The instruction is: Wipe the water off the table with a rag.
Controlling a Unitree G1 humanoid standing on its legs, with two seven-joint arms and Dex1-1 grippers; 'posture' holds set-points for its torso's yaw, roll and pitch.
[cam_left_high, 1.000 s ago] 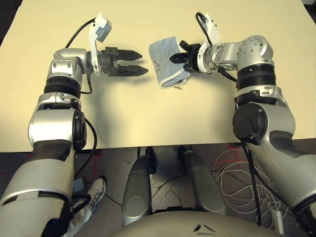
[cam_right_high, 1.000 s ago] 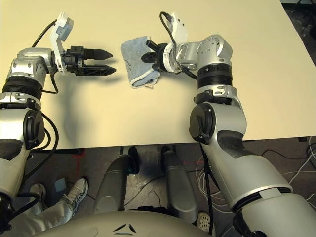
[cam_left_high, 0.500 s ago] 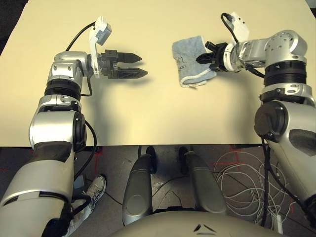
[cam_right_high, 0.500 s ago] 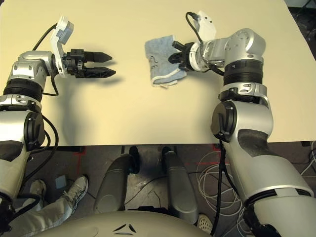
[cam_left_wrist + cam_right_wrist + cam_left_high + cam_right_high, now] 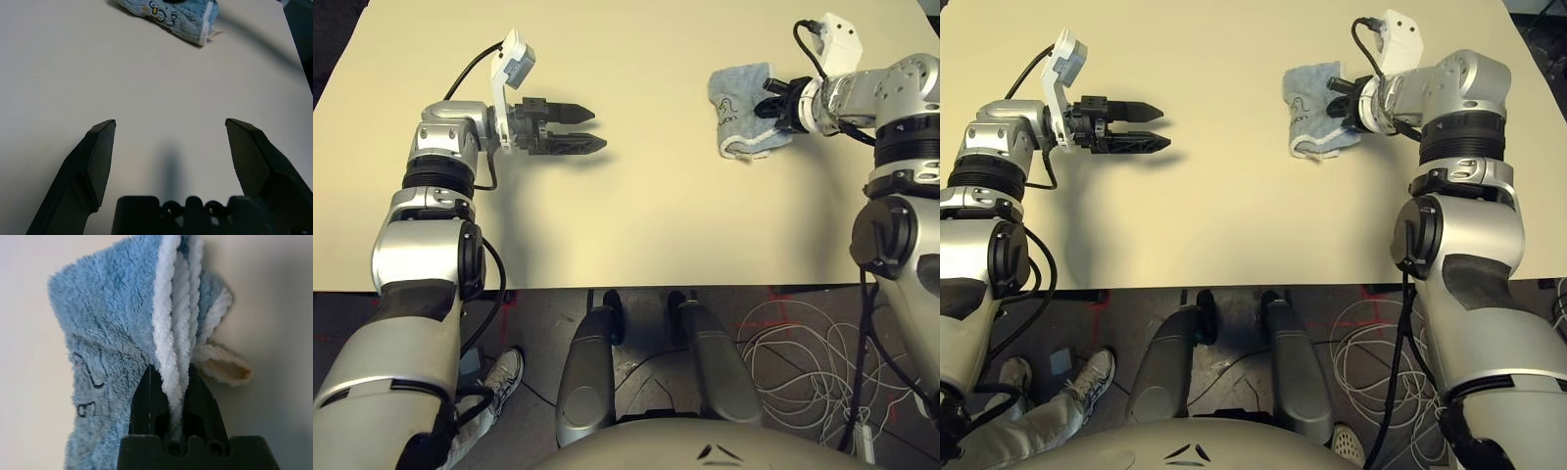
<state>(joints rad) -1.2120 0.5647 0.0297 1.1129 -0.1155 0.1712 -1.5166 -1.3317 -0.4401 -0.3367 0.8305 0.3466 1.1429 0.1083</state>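
The folded blue-grey rag (image 5: pixel 741 110), white-edged with a dark squiggle, is pinched by the right gripper (image 5: pixel 773 103) on the plain cream table (image 5: pixel 636 215), well apart from the spread-fingered left gripper (image 5: pixel 590 129)

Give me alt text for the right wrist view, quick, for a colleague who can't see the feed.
The right end effector is shut on a folded light blue rag, its two black fingers pinching the pale stitched edging. The rag extends away from the fingers over the cream table and carries a small dark squiggle mark.
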